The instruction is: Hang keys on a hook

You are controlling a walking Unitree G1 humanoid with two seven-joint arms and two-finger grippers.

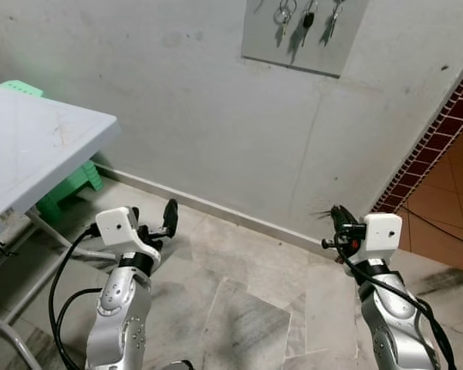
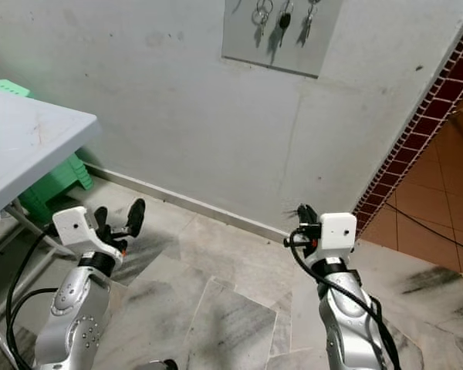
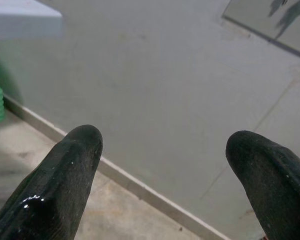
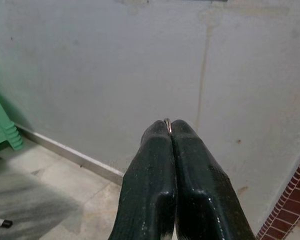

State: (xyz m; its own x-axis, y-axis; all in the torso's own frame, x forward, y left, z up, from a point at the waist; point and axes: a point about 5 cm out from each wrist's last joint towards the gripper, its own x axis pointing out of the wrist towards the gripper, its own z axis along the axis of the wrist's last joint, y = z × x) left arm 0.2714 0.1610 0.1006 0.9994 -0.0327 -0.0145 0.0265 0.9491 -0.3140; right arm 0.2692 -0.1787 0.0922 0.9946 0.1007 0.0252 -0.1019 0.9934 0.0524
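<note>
I am facing a pale grey wall (image 1: 177, 116) that takes up most of my head view, with a marble-tiled floor (image 1: 247, 301) below it and a strip of red brick tiling (image 1: 440, 131) running down on my right. A white desk (image 1: 31, 146) juts in at my left, and a green plastic stool (image 1: 69, 185) is tucked under its far end, against the wall. High on the wall sits a grey key board (image 1: 301, 42) with three sets of hung keys (image 1: 307, 17) dangling in a row along its top.

My left gripper (image 1: 156, 222) is raised low in front of me, near the desk corner, its fingers (image 3: 70, 170) spread wide with nothing between them. My right gripper (image 1: 338, 223) is held up on the other side, well below the board, pointing toward the wall. Its fingers (image 4: 160, 170) are pressed tightly together, and a thin metal key ring (image 4: 167, 123) peeks out edge-on at their tips, pinched between them; whatever hangs from it I cannot make out
</note>
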